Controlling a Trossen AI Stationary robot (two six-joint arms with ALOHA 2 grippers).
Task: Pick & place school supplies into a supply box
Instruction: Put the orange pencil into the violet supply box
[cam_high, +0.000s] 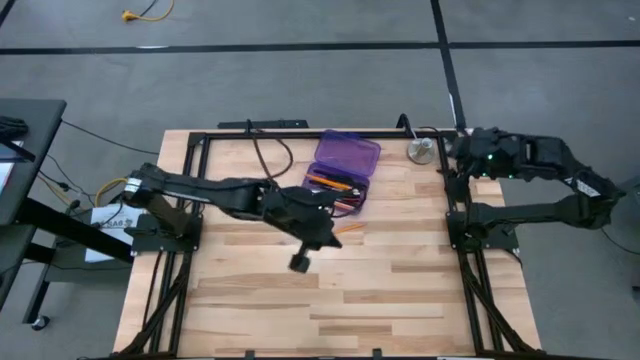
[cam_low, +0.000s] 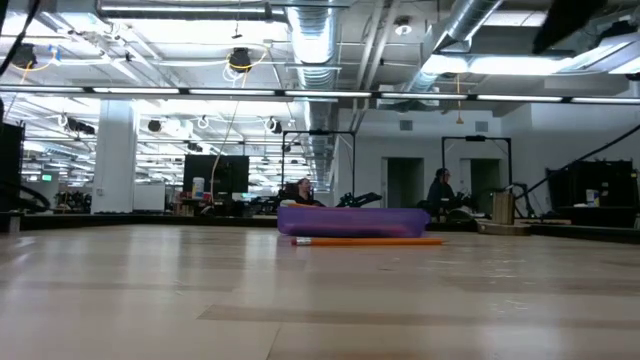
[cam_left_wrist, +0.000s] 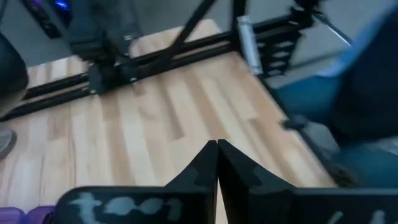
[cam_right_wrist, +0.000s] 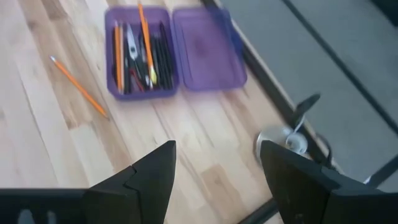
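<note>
The purple supply box (cam_high: 345, 168) lies open at the table's far middle, its lid (cam_right_wrist: 208, 46) flat beside the tray (cam_right_wrist: 142, 53). Orange pencils, dark pens and small scissors (cam_right_wrist: 132, 50) lie in the tray. One orange pencil (cam_right_wrist: 78, 87) lies loose on the wood just near of the box (cam_low: 355, 220); the low view shows this pencil (cam_low: 365, 241) in front of it. My left gripper (cam_left_wrist: 217, 152) is shut on nothing and hangs above the table by that pencil (cam_high: 345, 229). My right gripper (cam_right_wrist: 217, 180) is open and raised at the far right, near its base (cam_high: 460, 160).
A round silver disc (cam_high: 421, 151) rests on the table's far right corner, beside the right arm's frame. Black frame rails (cam_high: 465, 260) run along the table's left and right edges. Bare wood (cam_high: 380, 290) stretches across the near half.
</note>
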